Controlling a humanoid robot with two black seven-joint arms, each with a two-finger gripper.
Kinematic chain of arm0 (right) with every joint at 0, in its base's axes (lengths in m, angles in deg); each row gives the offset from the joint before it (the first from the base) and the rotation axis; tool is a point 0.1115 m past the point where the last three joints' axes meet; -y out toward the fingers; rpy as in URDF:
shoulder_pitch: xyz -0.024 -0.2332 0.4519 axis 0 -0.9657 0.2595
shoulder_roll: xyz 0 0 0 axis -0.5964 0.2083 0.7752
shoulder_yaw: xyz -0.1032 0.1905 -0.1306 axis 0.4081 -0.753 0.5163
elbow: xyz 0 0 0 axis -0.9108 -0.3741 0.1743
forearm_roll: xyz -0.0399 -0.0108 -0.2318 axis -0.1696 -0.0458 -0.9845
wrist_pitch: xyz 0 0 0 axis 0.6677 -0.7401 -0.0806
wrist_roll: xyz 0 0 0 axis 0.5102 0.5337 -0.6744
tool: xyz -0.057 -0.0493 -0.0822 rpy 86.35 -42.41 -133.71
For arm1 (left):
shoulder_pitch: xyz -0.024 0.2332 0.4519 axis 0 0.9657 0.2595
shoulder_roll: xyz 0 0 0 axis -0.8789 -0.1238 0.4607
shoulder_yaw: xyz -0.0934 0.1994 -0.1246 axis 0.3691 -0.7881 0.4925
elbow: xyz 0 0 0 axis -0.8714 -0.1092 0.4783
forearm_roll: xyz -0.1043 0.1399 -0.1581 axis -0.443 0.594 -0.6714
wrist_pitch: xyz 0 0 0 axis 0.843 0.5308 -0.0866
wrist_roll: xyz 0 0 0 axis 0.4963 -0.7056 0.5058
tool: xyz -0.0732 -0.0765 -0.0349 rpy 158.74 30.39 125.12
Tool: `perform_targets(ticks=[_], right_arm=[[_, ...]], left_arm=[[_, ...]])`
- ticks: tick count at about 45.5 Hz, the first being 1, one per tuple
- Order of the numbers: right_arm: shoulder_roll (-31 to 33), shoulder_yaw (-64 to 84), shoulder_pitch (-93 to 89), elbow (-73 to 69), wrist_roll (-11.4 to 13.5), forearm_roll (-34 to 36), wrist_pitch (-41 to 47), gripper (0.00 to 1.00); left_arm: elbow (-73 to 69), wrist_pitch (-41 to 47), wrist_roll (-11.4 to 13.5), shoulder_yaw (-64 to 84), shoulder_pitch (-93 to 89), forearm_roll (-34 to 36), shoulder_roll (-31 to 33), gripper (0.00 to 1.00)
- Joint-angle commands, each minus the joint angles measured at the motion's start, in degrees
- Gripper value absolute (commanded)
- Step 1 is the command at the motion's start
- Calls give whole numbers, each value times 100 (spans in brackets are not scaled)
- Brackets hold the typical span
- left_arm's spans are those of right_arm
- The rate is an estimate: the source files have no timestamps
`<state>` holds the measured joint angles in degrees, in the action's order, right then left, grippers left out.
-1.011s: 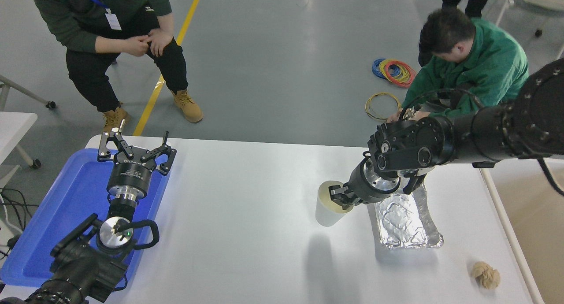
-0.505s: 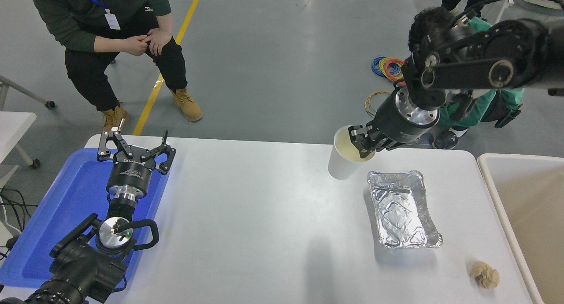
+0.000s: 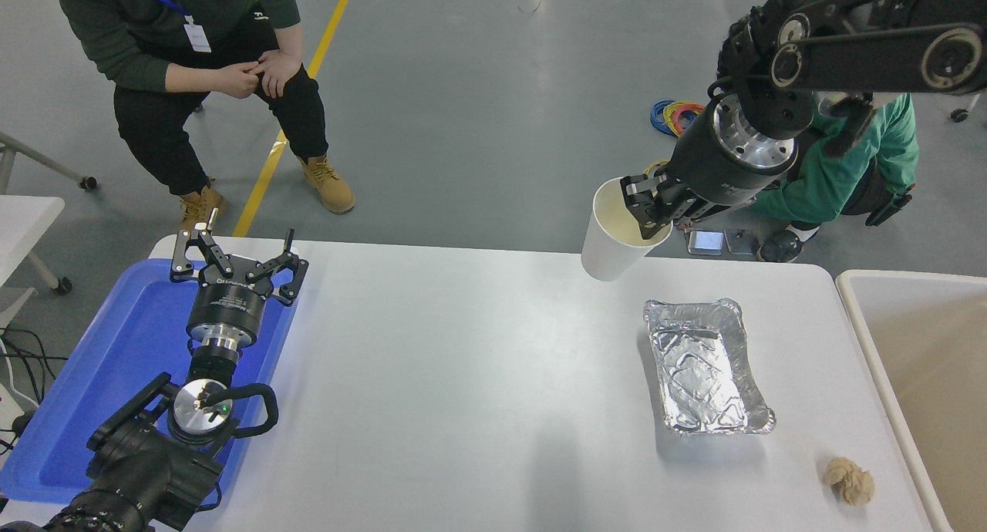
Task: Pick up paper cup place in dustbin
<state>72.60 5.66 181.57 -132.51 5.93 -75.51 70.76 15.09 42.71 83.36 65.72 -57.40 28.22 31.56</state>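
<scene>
**One cup aloft, gripped at the rim**

One paper cup [image 3: 613,235] is in my right end effector [image 3: 651,208], clear of the worktop [image 3: 463,378]. It hangs over the far edge, tilted, its mouth turned up and toward my wrist, its base pointing down to the left. My fingers are pinched on the near rim: one finger sits inside against the cream lining, the other outside on the white wall. My right arm comes in high from the upper right corner.

Dustbin [image 3: 856,316] sits at the right edge of the view, beside the worktop's right end, only part of it showing. Off-white rim, beige inside. Cup is well apart from it, up and to the left.

Foil tray [image 3: 705,366] lies on the right half of the worktop, below the cup, crinkled and silver. Crumpled brownish paper ball [image 3: 848,482] lies near the front right corner, apart from the tray.

My left end effector [image 3: 235,258] is parked at the lower left over the blue tray [image 3: 92,385], fingers spread, holding nothing.

Two people beyond the far edge: one sitting at upper left [image 3: 200,62], one in a green jacket [image 3: 840,170] partly hidden behind my right arm. Coloured wire coils [image 3: 675,116] lie on the floor there.
</scene>
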Motion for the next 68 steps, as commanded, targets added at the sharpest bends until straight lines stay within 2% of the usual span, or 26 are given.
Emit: perform_targets(ticks=[1,16,30,35,48,57,68], right_arm=[[20,13,-39,25,3,0,7,0],[881,434,-829,551,-6,8,-396,0],[1751,804,-1937,2045,3,26,-818,0],[2041,804,-2438,2608,21,26,-1301,0],[2305,778,-3580,3364,47,52,-2664,0],[2305,769,-4573,3962,161,588,-3420,0],[2305,672,-5724,4770,170,975,-4158,0]], left_arm=[[0,1,0,0,0,0,0,100],[0,1,0,0,0,0,0,100],[0,1,0,0,0,0,0,100],[0,1,0,0,0,0,0,100],[0,1,0,0,0,0,0,100],[0,1,0,0,0,0,0,100],[0,1,0,0,0,0,0,100]])
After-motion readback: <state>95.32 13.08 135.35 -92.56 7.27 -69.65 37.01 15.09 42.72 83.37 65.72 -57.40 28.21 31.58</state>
